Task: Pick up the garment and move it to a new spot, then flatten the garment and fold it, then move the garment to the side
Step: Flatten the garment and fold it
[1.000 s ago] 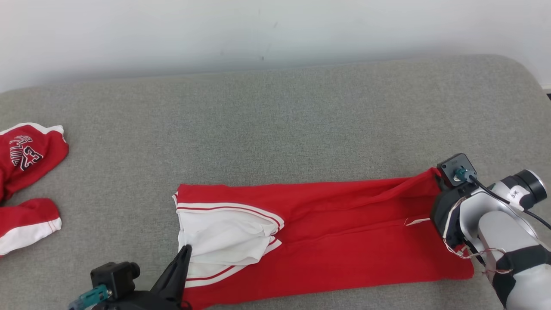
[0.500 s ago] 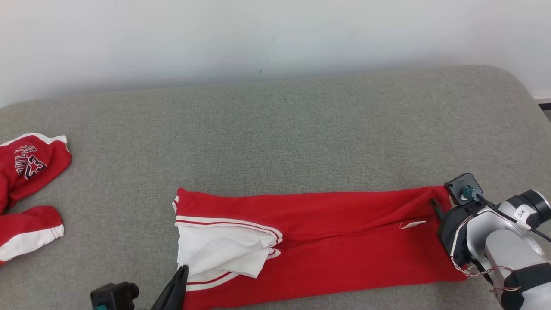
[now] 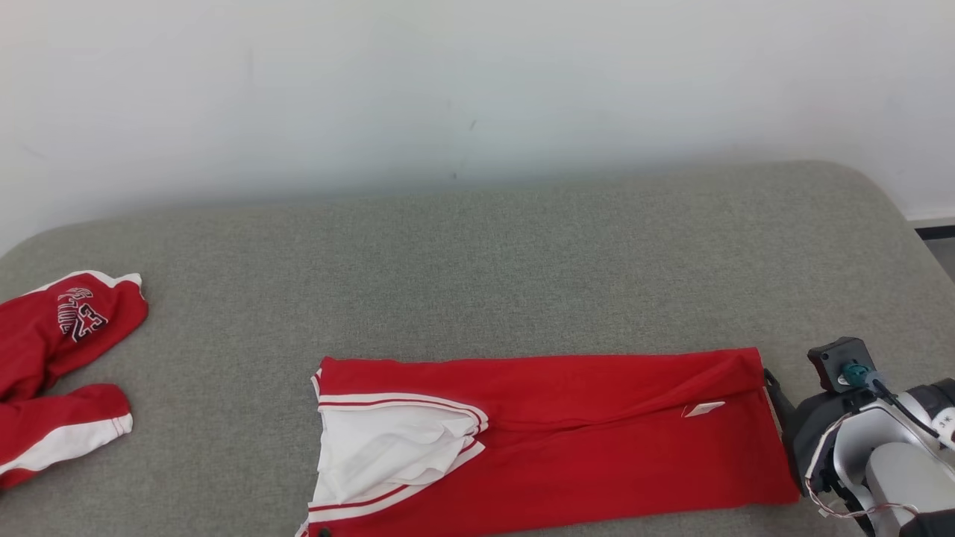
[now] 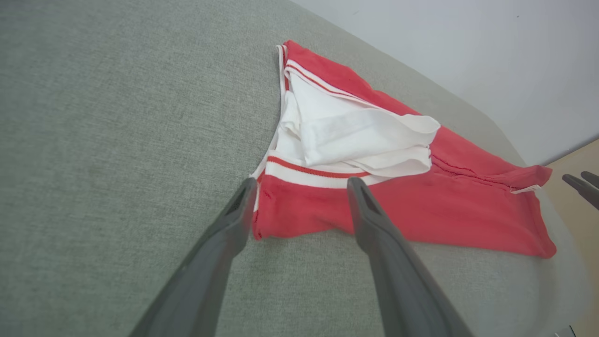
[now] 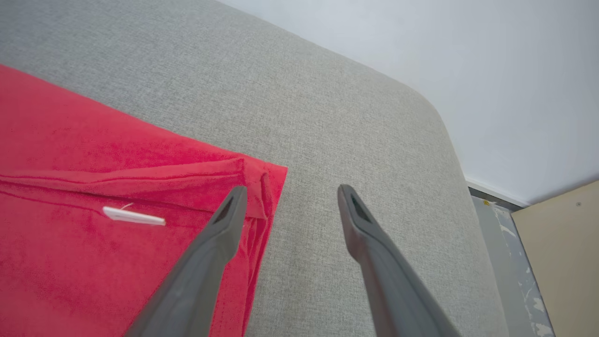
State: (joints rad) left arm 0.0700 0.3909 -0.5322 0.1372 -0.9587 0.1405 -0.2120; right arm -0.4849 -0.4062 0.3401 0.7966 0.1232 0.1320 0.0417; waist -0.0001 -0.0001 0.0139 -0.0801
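Clerk: Change since last entry: both grippers have let go of the garment point(image 3: 552, 440). The camera has also tipped up, so the shift of the whole scene is not the cloth's.
Checker: And the left gripper point(image 4: 302, 187)?
Clerk: Fingers spread, straddling the near corner of the garment's white-banded end. Contact: cannot tell.
Checker: And the right gripper point(image 5: 292, 191)?
Clerk: Fingers spread, holding nothing. One finger is over a corner of the garment's tagged end, near the white tag point(image 5: 133, 216). The other is over bare cushion point(image 5: 374, 117).
Checker: Lie of the garment?
Clerk: Flat, long axis crosswise to the robot, one arm at each end, neither nearer. An end-to-end fold would likely crease across that axis.
Checker: Surroundings?
Clerk: Grey upholstered cushion beneath the garment. Pale wall point(image 3: 477, 89) beyond it. Second red garment point(image 3: 60, 358), well apart, past the white-banded end.
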